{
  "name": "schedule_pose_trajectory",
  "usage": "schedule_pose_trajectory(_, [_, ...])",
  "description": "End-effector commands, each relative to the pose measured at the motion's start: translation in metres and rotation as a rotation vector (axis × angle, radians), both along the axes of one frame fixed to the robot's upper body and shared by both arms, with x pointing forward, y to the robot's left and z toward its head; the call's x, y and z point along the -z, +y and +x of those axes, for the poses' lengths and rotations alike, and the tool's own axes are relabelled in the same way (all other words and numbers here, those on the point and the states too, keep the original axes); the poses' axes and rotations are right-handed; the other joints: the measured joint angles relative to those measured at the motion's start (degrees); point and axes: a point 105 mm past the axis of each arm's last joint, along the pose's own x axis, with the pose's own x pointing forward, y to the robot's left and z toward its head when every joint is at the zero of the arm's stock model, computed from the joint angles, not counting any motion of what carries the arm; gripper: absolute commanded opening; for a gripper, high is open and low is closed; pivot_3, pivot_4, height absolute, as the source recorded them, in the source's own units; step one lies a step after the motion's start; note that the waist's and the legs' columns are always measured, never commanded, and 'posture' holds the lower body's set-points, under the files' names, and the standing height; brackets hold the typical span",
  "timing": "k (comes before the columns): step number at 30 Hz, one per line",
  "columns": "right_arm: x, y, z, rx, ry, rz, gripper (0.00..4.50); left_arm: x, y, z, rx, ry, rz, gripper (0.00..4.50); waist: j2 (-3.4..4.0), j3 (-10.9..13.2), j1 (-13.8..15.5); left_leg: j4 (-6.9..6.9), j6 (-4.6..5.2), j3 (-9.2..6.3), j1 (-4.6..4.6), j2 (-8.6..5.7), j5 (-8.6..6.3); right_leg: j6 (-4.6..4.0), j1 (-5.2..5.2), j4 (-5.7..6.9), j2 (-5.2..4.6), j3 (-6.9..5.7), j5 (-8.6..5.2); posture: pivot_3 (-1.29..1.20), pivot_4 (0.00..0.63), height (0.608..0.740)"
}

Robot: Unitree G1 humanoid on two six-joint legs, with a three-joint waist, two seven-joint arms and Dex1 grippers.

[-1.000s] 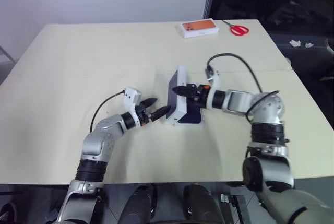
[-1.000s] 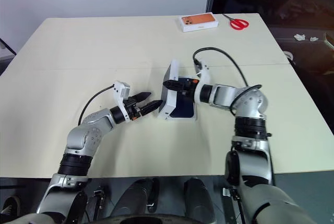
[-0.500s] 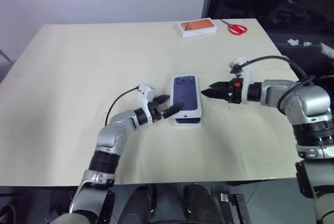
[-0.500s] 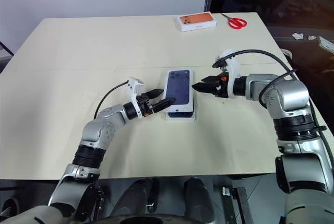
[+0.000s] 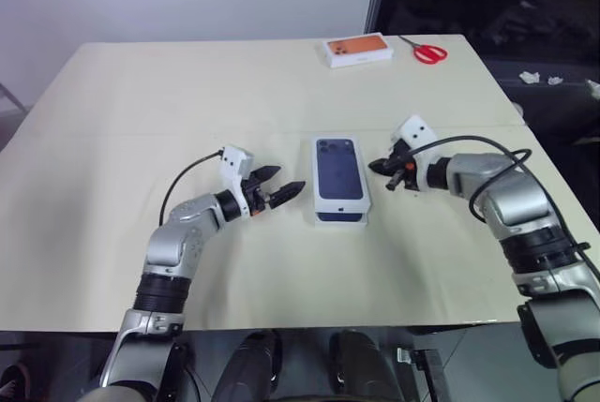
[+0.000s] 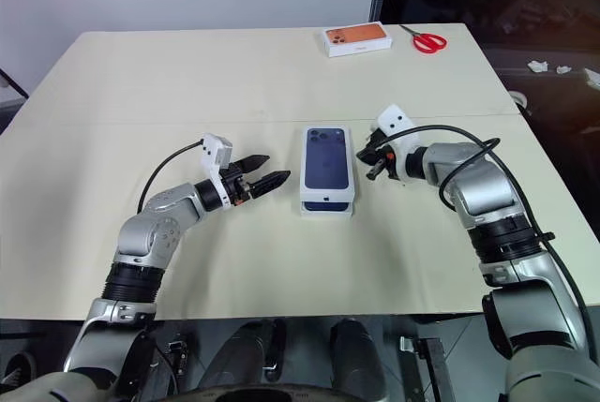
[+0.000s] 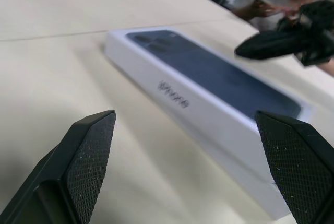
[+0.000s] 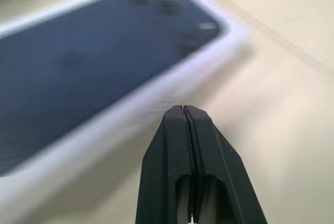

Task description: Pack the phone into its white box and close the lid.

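left end effector [image 5: 284, 192]: fingers spread wide, holding nothing, hanging just off the box's 9 o'clock side and aimed at it.
right end effector [image 5: 380, 168]: fingers pinched fully together, empty, tip just off the 3 o'clock side, not touching.
lid [image 5: 339, 176]: looks seated, phone picture facing up, flat in the middle of the bench [image 5: 141, 93].
white box [image 5: 341, 215]: under the lid, only a thin strip poking out at the 6 o'clock end.
phone: can't see it, so I'd guess it's inside.
step in hand: looks like the final squaring up. I'd press down evenly on the lid and not shove sideways, or the whole stack slides.
other stuff: orange-topped box [image 5: 357, 50] and red scissors [image 5: 427, 52] way off at 12 to 1 o'clock, no bother.
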Motion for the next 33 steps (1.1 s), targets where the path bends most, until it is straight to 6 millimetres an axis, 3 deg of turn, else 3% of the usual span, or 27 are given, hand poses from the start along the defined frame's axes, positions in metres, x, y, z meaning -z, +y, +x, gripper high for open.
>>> schedule_pose_trajectory(1, [-0.017,-0.002,0.006,0.001,-0.089,-0.015,0.02,-0.006,-0.007,0.006,-0.005,-0.008,-0.007,4.50,0.00,0.00,0.06,0.00,0.00,-0.01,0.00,0.00,0.00,0.00,0.00,0.00,0.00,-0.01,0.00,0.00,0.150,0.740])
schedule_pose_trajectory(4, [-0.010,-0.002,0.005,-0.005,-0.083,-0.047,0.00,-0.006,-0.014,0.006,0.021,0.030,-0.056,3.60,0.00,0.00,0.00,0.01,0.00,0.00,0.00,-0.01,0.00,0.00,0.01,0.00,0.00,-0.01,0.00,0.00,0.150,0.740])
schedule_pose_trajectory(8, [-0.001,-0.005,0.005,-0.004,-0.089,-0.105,0.00,0.003,-0.009,0.019,-0.064,0.021,0.034,1.73,0.00,0.00,-0.08,0.01,-0.02,-0.01,0.00,0.00,0.01,0.00,0.00,0.03,0.02,-0.01,0.00,0.00,0.150,0.740])
schedule_pose_trajectory(11, [0.004,-0.004,0.005,-0.009,-0.095,-0.146,0.00,0.006,-0.019,0.020,-0.038,0.023,0.058,0.09,0.00,0.00,-0.12,0.00,-0.04,0.01,0.02,0.00,0.02,0.00,-0.01,0.05,0.04,0.01,0.00,0.00,0.150,0.740])
schedule_pose_trajectory(23, [0.012,0.016,0.000,-0.099,-0.107,-0.210,0.00,0.013,-0.056,0.018,0.063,0.042,0.096,0.01,0.00,0.00,-0.02,0.02,-0.05,0.00,0.02,-0.02,0.03,0.00,0.01,0.05,0.03,0.00,0.00,0.00,0.150,0.740])
schedule_pose_trajectory(33, [0.014,0.032,-0.021,-0.225,-0.076,-0.233,0.00,0.014,-0.062,0.003,0.139,0.047,0.107,0.01,0.00,0.00,-0.04,0.02,-0.05,-0.01,0.02,-0.02,0.03,0.00,0.01,0.06,0.03,0.00,0.00,0.00,0.150,0.740])
